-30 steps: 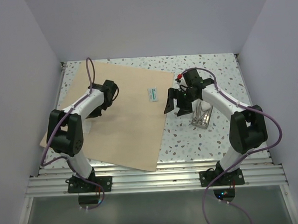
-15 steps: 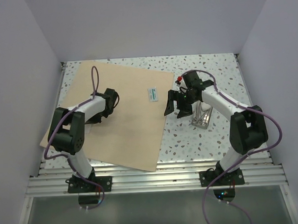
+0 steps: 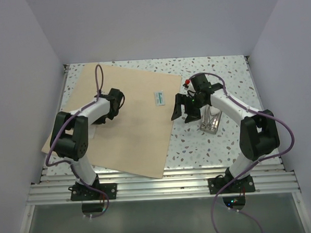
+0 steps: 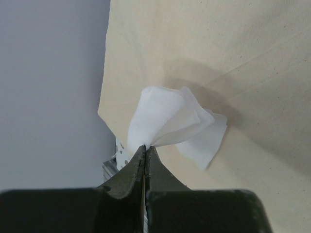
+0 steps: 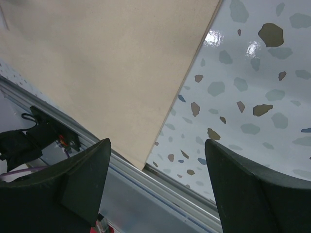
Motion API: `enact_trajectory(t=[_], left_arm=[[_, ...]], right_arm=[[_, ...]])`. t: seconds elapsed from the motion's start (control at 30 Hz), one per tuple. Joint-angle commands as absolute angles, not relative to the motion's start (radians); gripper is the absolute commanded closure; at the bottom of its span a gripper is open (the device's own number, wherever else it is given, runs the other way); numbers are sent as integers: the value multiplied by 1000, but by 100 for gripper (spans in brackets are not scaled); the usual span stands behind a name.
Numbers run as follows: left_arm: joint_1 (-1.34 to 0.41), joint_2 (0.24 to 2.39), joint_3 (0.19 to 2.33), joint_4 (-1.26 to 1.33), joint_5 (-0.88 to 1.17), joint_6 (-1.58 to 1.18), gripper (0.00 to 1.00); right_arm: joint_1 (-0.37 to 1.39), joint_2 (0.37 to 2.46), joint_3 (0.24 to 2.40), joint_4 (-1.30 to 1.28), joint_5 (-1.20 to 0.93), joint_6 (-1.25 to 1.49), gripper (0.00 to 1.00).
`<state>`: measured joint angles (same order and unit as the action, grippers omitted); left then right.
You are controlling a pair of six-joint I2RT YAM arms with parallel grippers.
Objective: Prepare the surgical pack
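I see the tan wrap sheet (image 3: 135,128) lying flat and matte across the left half of the speckled tabletop (image 3: 221,71). Over its left part, a soft, crumpled white gauze square (image 4: 170,124) hangs by one corner from my left gripper (image 4: 146,149), whose jaws are pinched tight on it. A small green-and-white packet (image 3: 159,98) lies near the sheet's right edge. Off the sheet to the right sits the shiny rectangular steel tray (image 3: 210,121). My right gripper (image 3: 182,107) hovers just beside it, fingers spread wide, gripping nothing.
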<state>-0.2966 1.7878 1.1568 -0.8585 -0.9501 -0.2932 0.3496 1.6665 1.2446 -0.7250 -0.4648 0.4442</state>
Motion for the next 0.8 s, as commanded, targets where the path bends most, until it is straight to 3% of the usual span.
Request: enact_trajectory(t=[0.0,0.77], left_arm=[[-291,1804,1138,-799,-973,-282,100],[-293,1858,1040,-770,-799,-259,100]], right_arm=[[353,1666,1272,-721,-485,440,18],[354,1681,1272,-710,-489,443,18]])
